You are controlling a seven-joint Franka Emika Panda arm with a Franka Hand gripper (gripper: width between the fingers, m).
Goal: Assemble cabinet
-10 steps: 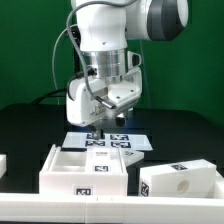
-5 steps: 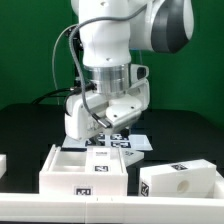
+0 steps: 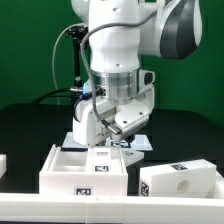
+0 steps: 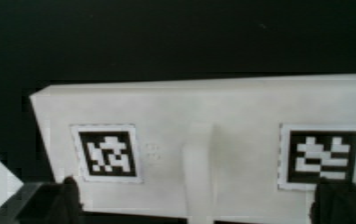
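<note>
- Hovering over a separate white part behind the open cabinet box (image 3: 88, 168), the gripper (image 3: 112, 136) points straight down, so that part lies beneath it rather than off to a side.
- The box sits on the black table (image 3: 30, 125), left of centre in the exterior view and just in front of the marker board (image 3: 137, 143). A second cabinet block (image 3: 182, 180) rests apart from it at the exterior view's right.
- In the wrist view the fingertips (image 4: 59, 198) stand spread wide, with nothing pinched between them.
- Beyond them lies a white face (image 4: 210, 110) of the cabinet part, carrying one tag (image 4: 107, 152) and another tag (image 4: 322, 152), with a raised rib (image 4: 201, 165) midway between the two.
- The face's long side runs the same way as the line joining the fingertips, and the rib crosses that line squarely.
- Judging from this, closing would catch the rib, or a thin wall in line with it, not the full width of the face.
- There is only one arm, and the coming move looks like a short straight descent needing little or no turn of the wrist.
</note>
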